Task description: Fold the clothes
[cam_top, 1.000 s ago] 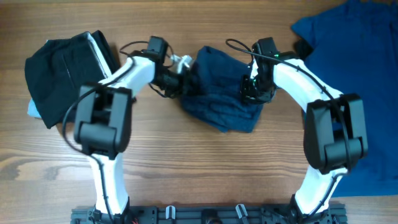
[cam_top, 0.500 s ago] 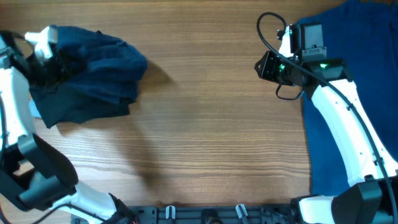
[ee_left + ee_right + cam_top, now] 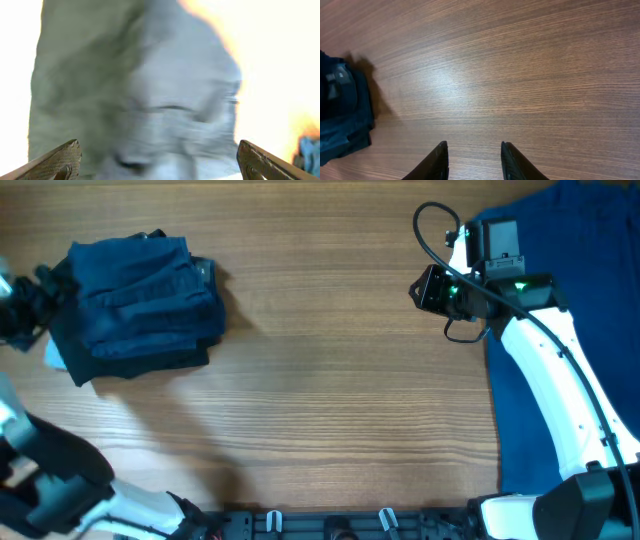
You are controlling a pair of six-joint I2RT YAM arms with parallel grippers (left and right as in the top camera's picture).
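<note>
Both grippers stand empty, and the folded garment [image 3: 140, 295] lies at the far left of the table [image 3: 330, 410].

The folded garment is dark blue and rests on a darker cloth [image 3: 125, 363], with a pale-blue scrap [image 3: 52, 356] showing at its lower-left corner. The left gripper [image 3: 157, 152] hangs just beside the garment, its fingers spread wide with nothing between them, and its own view is blurred. The right gripper [image 3: 472, 150] is well apart to the garment's right, over bare wood, with its fingers parted and nothing held. Farther right again, a blue shirt [image 3: 590, 250] lies spread out.
</note>
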